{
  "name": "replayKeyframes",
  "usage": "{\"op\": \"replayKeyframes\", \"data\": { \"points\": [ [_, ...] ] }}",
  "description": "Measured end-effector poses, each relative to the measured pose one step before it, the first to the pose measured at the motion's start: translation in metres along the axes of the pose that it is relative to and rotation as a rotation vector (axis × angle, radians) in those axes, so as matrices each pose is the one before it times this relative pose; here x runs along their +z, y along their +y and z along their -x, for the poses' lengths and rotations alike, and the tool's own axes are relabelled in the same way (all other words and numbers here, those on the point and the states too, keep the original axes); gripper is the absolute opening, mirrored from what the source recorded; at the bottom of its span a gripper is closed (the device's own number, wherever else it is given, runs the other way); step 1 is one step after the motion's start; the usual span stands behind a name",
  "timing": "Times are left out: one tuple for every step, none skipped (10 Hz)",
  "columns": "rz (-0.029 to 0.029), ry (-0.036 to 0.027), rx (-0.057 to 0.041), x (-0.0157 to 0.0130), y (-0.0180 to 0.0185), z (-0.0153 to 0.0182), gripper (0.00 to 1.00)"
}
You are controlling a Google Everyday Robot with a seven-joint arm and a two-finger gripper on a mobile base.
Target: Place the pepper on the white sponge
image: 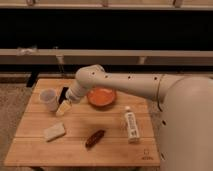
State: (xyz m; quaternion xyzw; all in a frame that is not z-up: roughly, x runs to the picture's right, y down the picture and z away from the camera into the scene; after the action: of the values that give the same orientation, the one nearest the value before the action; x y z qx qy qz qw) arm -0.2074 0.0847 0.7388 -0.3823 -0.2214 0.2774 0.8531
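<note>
Toward the desk's (115,152) left edge hangs our hand (63,107), grip we cannot tell; pepper (95,138) lies near front edge, apart from white sponge (54,131).

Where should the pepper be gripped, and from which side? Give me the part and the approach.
Grip the pepper at its middle, coming straight down from above and closing across its narrow width. It lies flat on the table, slanting from near-left to far-right, with bare wood along both long sides. The gripper hangs by the white cup, well apart from the pepper.
</note>
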Motion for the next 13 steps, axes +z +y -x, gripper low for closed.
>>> {"op": "replayKeyframes", "data": {
  "points": [
    [0.00004, -0.00002, 0.00005, 0.00001, 0.00001, -0.00001, 0.8],
    [-0.00001, 0.00002, -0.00004, -0.00001, 0.0, 0.0, 0.8],
    [-0.00006, 0.00004, -0.00001, 0.0, -0.00003, -0.00002, 0.8],
    [0.00004, -0.00003, 0.00003, 0.0, 0.00002, 0.0, 0.8],
    [-0.00001, -0.00002, -0.00001, -0.00002, 0.0, 0.00002, 0.8],
    [0.00001, 0.0, 0.0, 0.00002, 0.0, 0.0, 0.8],
    [0.00001, 0.00002, -0.00006, -0.00001, 0.00003, 0.00002, 0.8],
    [-0.00015, -0.00003, 0.00001, -0.00006, -0.00004, 0.00001, 0.8],
    [0.0, 0.00002, -0.00005, 0.0, 0.00001, 0.0, 0.8],
    [0.00002, -0.00004, -0.00012, 0.0, 0.00003, 0.00009, 0.8],
    [-0.00085, 0.00173, -0.00109, -0.00044, -0.00117, 0.00071, 0.8],
    [-0.00768, 0.01841, -0.01181, 0.00091, -0.00332, -0.00296, 0.8],
    [-0.01267, 0.05219, -0.04154, 0.0044, -0.0032, -0.00395, 0.8]
  ]
}}
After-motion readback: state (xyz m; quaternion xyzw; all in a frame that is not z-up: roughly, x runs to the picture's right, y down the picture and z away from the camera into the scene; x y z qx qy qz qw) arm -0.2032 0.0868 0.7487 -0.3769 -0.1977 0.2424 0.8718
